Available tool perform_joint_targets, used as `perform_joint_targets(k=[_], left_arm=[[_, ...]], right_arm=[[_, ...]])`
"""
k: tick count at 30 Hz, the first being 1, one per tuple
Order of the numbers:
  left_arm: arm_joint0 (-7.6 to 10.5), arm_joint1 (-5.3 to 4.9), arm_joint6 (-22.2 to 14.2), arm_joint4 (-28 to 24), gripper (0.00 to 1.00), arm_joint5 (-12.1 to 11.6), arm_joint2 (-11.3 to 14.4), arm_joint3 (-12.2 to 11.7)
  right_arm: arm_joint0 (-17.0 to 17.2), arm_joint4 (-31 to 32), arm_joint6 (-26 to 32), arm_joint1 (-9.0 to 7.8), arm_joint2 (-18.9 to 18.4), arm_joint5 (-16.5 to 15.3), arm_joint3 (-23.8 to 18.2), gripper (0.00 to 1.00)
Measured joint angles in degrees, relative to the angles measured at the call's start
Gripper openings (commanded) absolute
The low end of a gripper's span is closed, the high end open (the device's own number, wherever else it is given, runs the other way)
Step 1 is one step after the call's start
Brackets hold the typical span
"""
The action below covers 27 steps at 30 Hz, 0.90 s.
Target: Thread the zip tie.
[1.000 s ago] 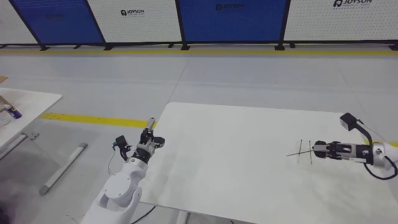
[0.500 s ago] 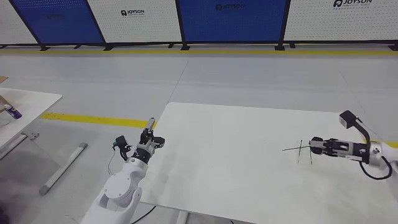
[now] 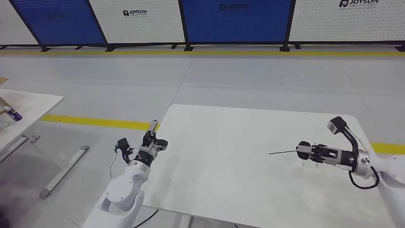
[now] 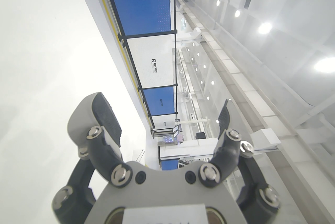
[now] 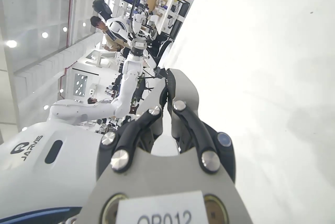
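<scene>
Zip tie point(image 3: 283, 152) (black) in right hand point(image 3: 299, 150)

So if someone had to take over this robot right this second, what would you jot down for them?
Left gripper: fingers open, holding nothing, parked at the left edge of the table.
Right gripper: fingers shut on the zip tie, over the right side of the table. The tie sticks out straight, free end pointing toward the left arm.
Done: the tie is gripped at one end.
Left: all the threading. The tie shows no loop yet, and the two arms are far apart, so they probably need to come together first.
</scene>
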<state>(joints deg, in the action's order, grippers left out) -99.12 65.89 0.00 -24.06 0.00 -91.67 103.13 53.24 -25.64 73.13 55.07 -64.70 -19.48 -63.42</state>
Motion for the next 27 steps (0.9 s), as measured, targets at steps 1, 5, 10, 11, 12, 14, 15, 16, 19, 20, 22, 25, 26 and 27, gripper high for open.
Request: perform_joint_targets(k=[1,5,10,11,12,14,15,16,19,20,22,25,26,27], left_arm=[[0.00,0.00,0.00,0.00,1.00,0.00,0.00,0.00],[0.00,0.00,0.00,0.00,1.00,0.00,0.00,0.00],[0.00,0.00,0.00,0.00,1.00,0.00,0.00,0.00],[0.00,0.00,0.00,0.00,1.00,0.00,0.00,0.00],[0.00,0.00,0.00,0.00,1.00,0.00,0.00,0.00],[0.00,0.00,0.00,0.00,1.00,0.00,0.00,0.00],[0.00,0.00,0.00,0.00,1.00,0.00,0.00,0.00],[0.00,0.00,0.00,0.00,1.00,0.00,0.00,0.00],[0.00,0.00,0.00,0.00,1.00,0.00,0.00,0.00],[0.00,0.00,0.00,0.00,1.00,0.00,0.00,0.00],[0.00,0.00,0.00,0.00,1.00,0.00,0.00,0.00],[0.00,0.00,0.00,0.00,1.00,0.00,0.00,0.00],[0.00,0.00,0.00,0.00,1.00,0.00,0.00,0.00],[0.00,0.00,0.00,0.00,1.00,0.00,0.00,0.00]], right_arm=[[-0.05,-0.07,0.18,0.01,0.04,0.00,0.05,0.00],[-0.02,0.11,0.08,-0.02,-0.03,0.00,-0.08,0.00],[-0.02,0.11,0.08,-0.02,-0.03,0.00,-0.08,0.00],[-0.02,0.11,0.08,-0.02,-0.03,0.00,-0.08,0.00],[-0.02,0.11,0.08,-0.02,-0.03,0.00,-0.08,0.00],[-0.02,0.11,0.08,-0.02,-0.03,0.00,-0.08,0.00],[-0.02,0.10,0.08,-0.02,-0.03,0.00,-0.08,0.00],[-0.02,0.10,0.08,-0.02,-0.03,0.00,-0.08,0.00],[-0.02,0.10,0.08,-0.02,-0.03,0.00,-0.08,0.00],[-0.02,0.10,0.08,-0.02,-0.03,0.00,-0.08,0.00],[-0.02,0.10,0.08,-0.02,-0.03,0.00,-0.08,0.00],[0.03,0.15,0.00,-0.01,-0.03,0.02,-0.14,0.00],[0.37,0.57,-0.88,0.00,-0.07,0.03,-0.61,0.00],[0.75,0.99,-2.09,0.02,-0.13,0.03,-1.28,0.00]])
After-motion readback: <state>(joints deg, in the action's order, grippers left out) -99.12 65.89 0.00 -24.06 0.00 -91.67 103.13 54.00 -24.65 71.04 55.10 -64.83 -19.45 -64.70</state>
